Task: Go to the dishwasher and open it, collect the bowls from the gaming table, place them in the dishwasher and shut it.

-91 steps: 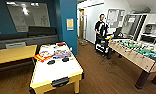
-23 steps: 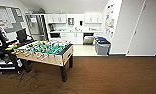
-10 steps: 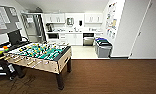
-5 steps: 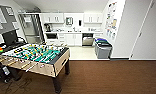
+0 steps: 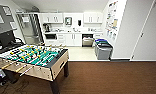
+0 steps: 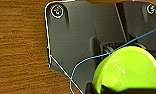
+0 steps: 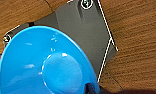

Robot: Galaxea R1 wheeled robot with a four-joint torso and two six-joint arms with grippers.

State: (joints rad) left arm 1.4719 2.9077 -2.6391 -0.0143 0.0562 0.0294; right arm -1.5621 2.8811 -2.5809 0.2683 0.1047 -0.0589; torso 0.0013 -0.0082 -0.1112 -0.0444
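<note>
Transit with two bowls. The left tool (image 6: 94, 89) pinches the rim of a green bowl (image 6: 126, 70), and the right tool (image 7: 92, 89) pinches the rim of a blue bowl (image 7: 44, 67); each bowl hangs just beside its tool, above the wooden floor (image 6: 19, 50). The dishwasher (image 5: 87, 41) stands well ahead of both tools, in the kitchen run at the far wall, with bins (image 5: 103, 48) near its right side; whether its door is down is too blurred to tell. A football table (image 5: 34, 58) lies ahead and to the left of the tools. Risks, as judged: each bowl appears held by one edge only, so a jolt or sharp turn of the base could let it swing or slip and drop to the floor; a line drifting left could bring the left arm against the table corner, and one drifting right, the bins. Against the frame half a second earlier, the whole picture has shifted: the camera has moved on, and the table sits lower and further left.
</note>
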